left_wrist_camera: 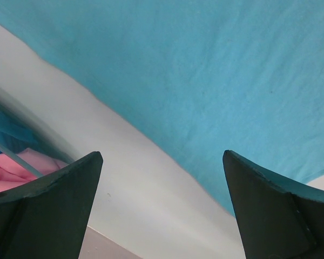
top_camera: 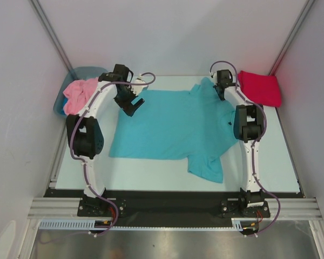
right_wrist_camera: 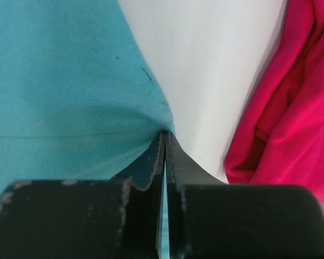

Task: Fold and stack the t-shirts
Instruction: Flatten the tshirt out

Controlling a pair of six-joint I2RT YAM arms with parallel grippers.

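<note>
The turquoise t-shirt (top_camera: 167, 127) is spread across the middle of the table (top_camera: 275, 156), with the crimson t-shirt (top_camera: 259, 86) set at far right and the pink t-shirt (top_camera: 78, 93) at far left. Its far right edge is pinched in the closed right gripper (right_wrist_camera: 164, 135). The left gripper (left_wrist_camera: 162, 156) is held wide open and empty over the far left edge, which should be pinched likewise so both corners are lifted together.

Where everything's sitting on the table (top_camera: 275, 156) rn
The flat t-shirt (top_camera: 167, 127) lies mid-table, the bunched t-shirt (top_camera: 77, 94) is in the tub (top_camera: 92, 72) at the far-left corner, and the third t-shirt (top_camera: 260, 87) is at the far-right corner. The left gripper (top_camera: 130, 105) is over the flat one's far-left edge, the right gripper (top_camera: 221, 93) at its far-right edge.
</note>
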